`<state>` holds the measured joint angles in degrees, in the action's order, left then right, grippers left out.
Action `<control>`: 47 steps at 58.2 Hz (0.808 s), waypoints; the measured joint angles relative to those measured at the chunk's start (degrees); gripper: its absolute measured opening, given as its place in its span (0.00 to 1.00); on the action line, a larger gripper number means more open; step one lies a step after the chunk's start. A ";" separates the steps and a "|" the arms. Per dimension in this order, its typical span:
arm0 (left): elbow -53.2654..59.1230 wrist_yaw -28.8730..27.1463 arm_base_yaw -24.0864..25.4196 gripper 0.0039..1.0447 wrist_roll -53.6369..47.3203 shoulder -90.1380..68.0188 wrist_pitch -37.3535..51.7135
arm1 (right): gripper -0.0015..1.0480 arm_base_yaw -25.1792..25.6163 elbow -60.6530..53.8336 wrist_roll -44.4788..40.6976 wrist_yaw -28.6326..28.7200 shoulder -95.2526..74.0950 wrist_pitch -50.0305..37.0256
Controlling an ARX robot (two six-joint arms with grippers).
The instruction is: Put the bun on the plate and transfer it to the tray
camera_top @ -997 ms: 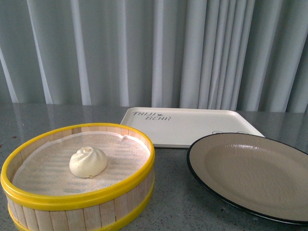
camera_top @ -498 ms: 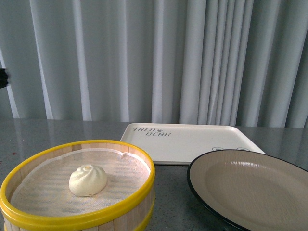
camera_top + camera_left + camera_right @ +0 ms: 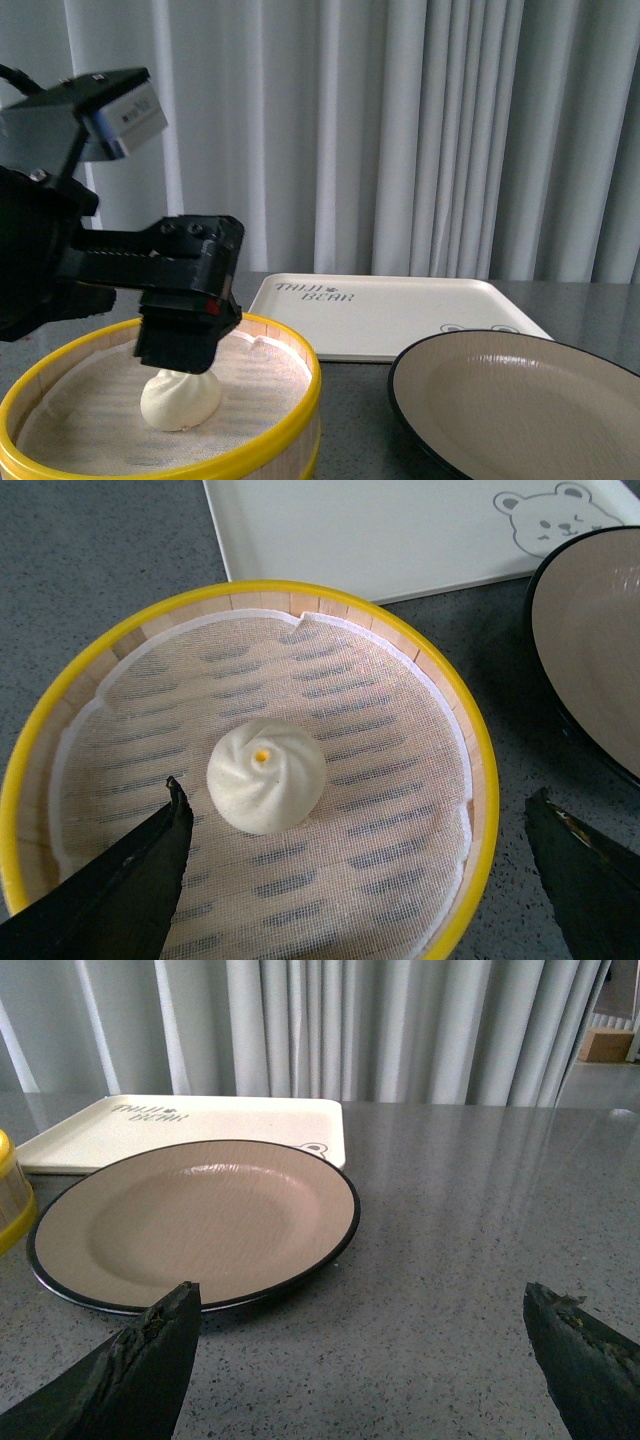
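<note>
The white pleated bun (image 3: 181, 399) lies on the cloth inside the steamer basket; it also shows in the left wrist view (image 3: 266, 776). My left gripper (image 3: 181, 362) hangs just above the bun, open and empty; in its wrist view (image 3: 355, 790) the bun lies close to one fingertip (image 3: 172, 798), off the middle of the gap. The beige black-rimmed plate (image 3: 520, 400) sits empty to the basket's right. The cream tray (image 3: 390, 305) lies behind both. My right gripper (image 3: 360, 1287) is open and empty, low over bare table, with the plate (image 3: 195, 1220) ahead of it and the tray (image 3: 200, 1120) beyond; it is out of the front view.
The yellow-rimmed wooden steamer basket (image 3: 312, 372) stands at the front left, lined with white cloth (image 3: 380, 740). Its rim (image 3: 482, 780) nearly touches the plate (image 3: 590, 630). Grey speckled tabletop (image 3: 480, 1210) stretches beside the plate. Pale curtains hang behind the table.
My left arm has come into the front view from the left and now hangs over the basket, above the bun. The front view has shifted upward. Bun, plate and tray have not moved.
</note>
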<state>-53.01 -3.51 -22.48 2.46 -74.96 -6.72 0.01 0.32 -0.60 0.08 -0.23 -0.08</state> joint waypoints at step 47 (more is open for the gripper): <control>-12.68 -5.05 1.29 0.94 1.97 -19.06 -3.54 | 0.92 0.00 0.00 0.00 0.00 0.00 0.00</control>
<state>-65.69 -8.56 -21.19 4.43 -94.02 -10.26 0.01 0.32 -0.60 0.08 -0.23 -0.08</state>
